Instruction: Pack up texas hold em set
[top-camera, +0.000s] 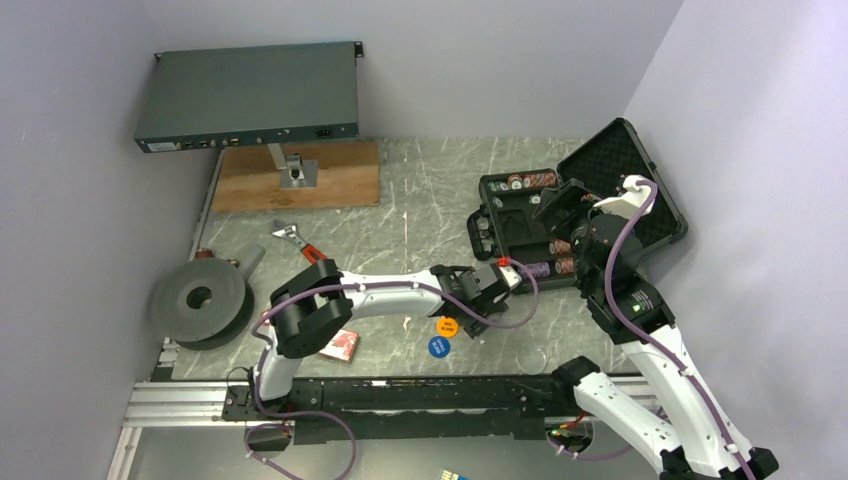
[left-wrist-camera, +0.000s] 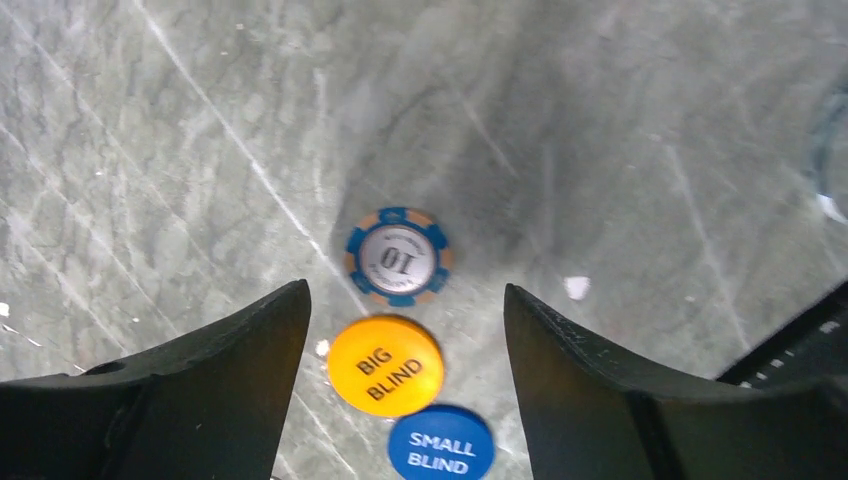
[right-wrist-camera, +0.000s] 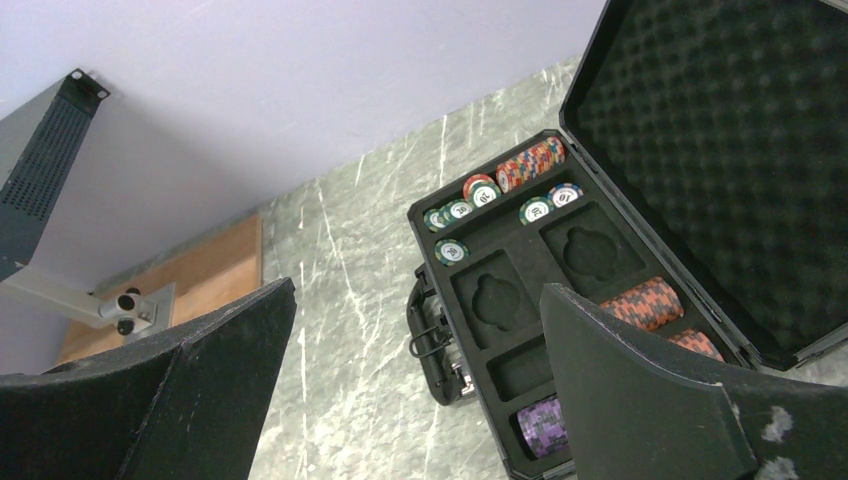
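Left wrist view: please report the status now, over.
Left gripper open, empty, above 10 chip, BIG BLIND disc, SMALL BLIND disc loose on table. Right gripper open, empty, at open case. Nothing in the way.

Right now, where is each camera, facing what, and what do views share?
Top external: above and behind, looking down at the table; both arms show.
Left wrist: looks down at 10 chip, orange disc, blue disc; left tool open.
Right wrist: looks across at open case; right tool open.
Shared: top view also shows discs and case.

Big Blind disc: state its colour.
The Big Blind disc is orange with black lettering; the left wrist view shows it best.
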